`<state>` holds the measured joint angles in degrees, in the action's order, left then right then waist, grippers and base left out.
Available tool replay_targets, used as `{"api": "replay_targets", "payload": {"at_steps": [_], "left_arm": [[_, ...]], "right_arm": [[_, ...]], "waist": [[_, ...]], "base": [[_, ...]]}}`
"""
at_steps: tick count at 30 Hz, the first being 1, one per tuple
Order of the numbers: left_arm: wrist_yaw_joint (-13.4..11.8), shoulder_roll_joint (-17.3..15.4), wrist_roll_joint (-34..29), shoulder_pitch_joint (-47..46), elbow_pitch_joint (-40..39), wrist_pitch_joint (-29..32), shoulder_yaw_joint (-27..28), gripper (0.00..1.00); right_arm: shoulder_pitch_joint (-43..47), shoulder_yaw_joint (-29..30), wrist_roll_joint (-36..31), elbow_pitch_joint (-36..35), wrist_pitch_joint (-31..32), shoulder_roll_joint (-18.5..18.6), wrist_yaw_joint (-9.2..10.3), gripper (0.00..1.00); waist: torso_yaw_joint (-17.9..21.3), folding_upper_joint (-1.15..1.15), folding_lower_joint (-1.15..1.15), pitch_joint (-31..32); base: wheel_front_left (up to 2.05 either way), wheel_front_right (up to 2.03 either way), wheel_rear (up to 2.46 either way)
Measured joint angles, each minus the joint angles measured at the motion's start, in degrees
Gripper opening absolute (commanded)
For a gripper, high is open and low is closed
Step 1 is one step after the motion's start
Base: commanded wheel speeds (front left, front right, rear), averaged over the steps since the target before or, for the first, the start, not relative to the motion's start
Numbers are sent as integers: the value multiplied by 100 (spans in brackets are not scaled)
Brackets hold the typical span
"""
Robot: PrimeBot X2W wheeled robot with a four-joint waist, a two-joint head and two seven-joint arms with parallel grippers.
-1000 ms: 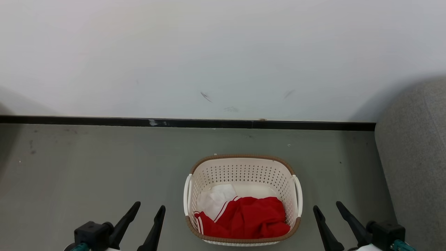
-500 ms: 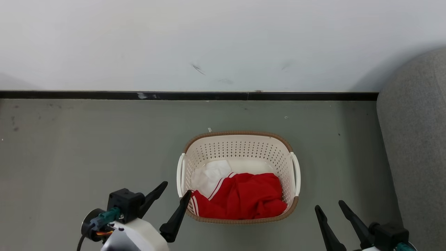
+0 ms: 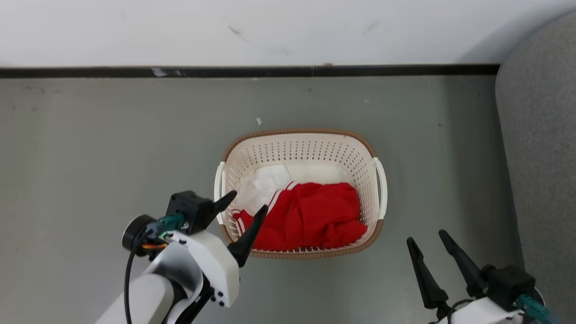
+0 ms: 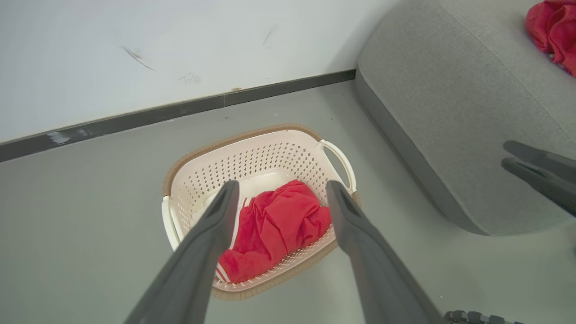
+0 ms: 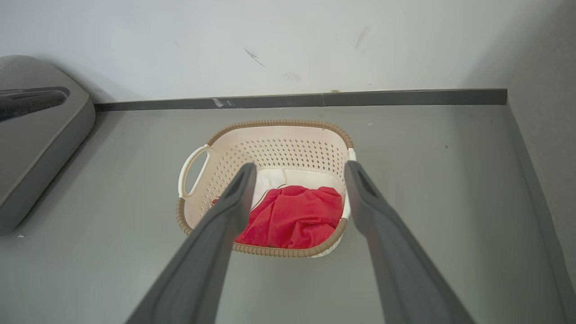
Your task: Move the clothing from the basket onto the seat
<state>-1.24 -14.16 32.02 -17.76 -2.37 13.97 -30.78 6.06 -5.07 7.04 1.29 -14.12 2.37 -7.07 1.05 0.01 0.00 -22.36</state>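
Clothing [image 3: 310,216] lies in basket [image 3: 297,132], just ahead of left gripper [image 3: 249,200]

The left gripper [image 3: 249,200] is showing two long black fingers tapering to points, rising from a boxy black mount [image 3: 186,209]. A teal connector [image 3: 165,222] is feeding orange and yellow wires [image 3: 153,246] and a black cable [image 3: 127,283] along the glossy white forearm shell [image 3: 202,265], which is carrying small dark screws [image 3: 221,304]. The right gripper [image 3: 426,237] is wearing the same black fingers, black mount and teal plug [image 3: 533,309]
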Motion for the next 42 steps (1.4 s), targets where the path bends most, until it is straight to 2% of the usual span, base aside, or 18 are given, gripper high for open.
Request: {"api": "replay_targets", "payload": {"at_steps": [12, 24, 29, 38, 42], "left_arm": [[186, 282, -190, -998, 335, 499, -319, 100], [179, 527, -441, -1834, 823, 1047, -523, 100], [79, 697, -430, -2078, 1071, 1207, -489, 100], [-148, 808, -645, -2521, 1443, 1411, -475, 100], [-169, 810, -734, -2668, 1586, 1471, -487, 100]], "right_arm": [[-508, 8, 110, -269, -5, 2, 0, 100], [-904, -149, 307, -332, -7, 3, 0, 100], [-1161, -203, 424, -430, -8, 4, 0, 100], [-1472, -349, 653, -476, -8, 7, 0, 100], [-1613, -405, 750, -499, -9, 7, 0, 100]], "waist": [[177, -1, 0, -943], [433, -2, 0, -1691], [543, -2, 0, -1966], [742, -2, 0, -2408], [837, -2, 0, -2578]], "base": [[0, 0, 0], [0, 0, 0], [0, 0, 0], [0, 0, 0], [0, 0, 0]]}}
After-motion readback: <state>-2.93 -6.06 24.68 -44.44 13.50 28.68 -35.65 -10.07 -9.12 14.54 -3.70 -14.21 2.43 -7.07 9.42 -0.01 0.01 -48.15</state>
